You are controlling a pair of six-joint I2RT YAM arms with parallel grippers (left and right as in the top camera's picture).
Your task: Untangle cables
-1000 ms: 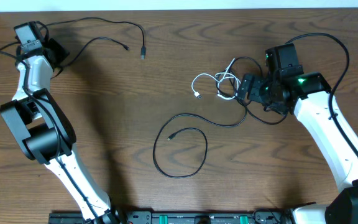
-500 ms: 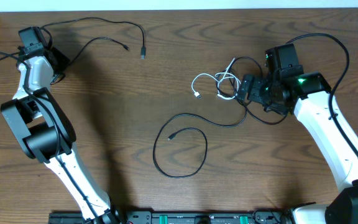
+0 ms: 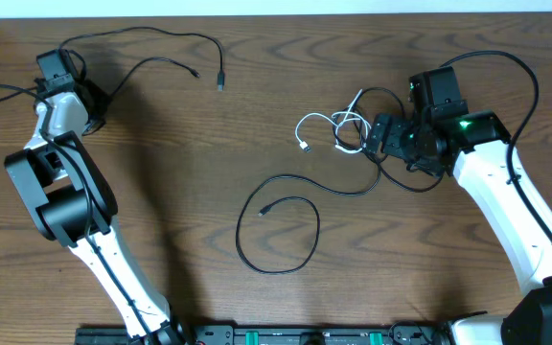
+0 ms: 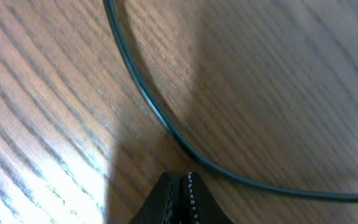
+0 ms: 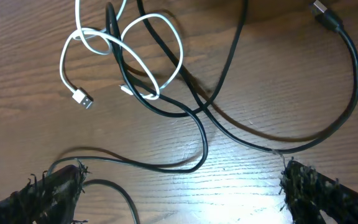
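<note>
My left gripper (image 4: 183, 182) is closed right down, its two dark fingertips pressed together with no gap that I can see. A black cable (image 4: 145, 93) sweeps past in a curve just beyond those tips, lying on the wooden table (image 3: 161, 172). It runs so close to them that I cannot tell whether I pinch it, touch it or only sit beside it. From overhead, this cable lies in the far left part of the table by my left wrist. One of its end plugs (image 3: 220, 84) rests further toward the middle, well apart from the other cables.

My right gripper (image 5: 180, 174) stands wide open and holds nothing. Its frayed-looking fingers (image 5: 58, 190) sit low at either side of the wrist view, and the tangle lies on the table just ahead of them. There the white cable (image 5: 64, 59) lies in a few loose loops, its USB plug (image 5: 84, 99) free on the wood. Strands of the looped black cable (image 5: 355, 74) cross over and through those loops. One strand passes right by the tip of the finger on the left of that view; I cannot tell if they touch. Seen from overhead, this cable trails away from the tangle toward the table's middle. There it forms a big open loop (image 3: 315, 230) that ends in a small plug (image 3: 262, 211).
</note>
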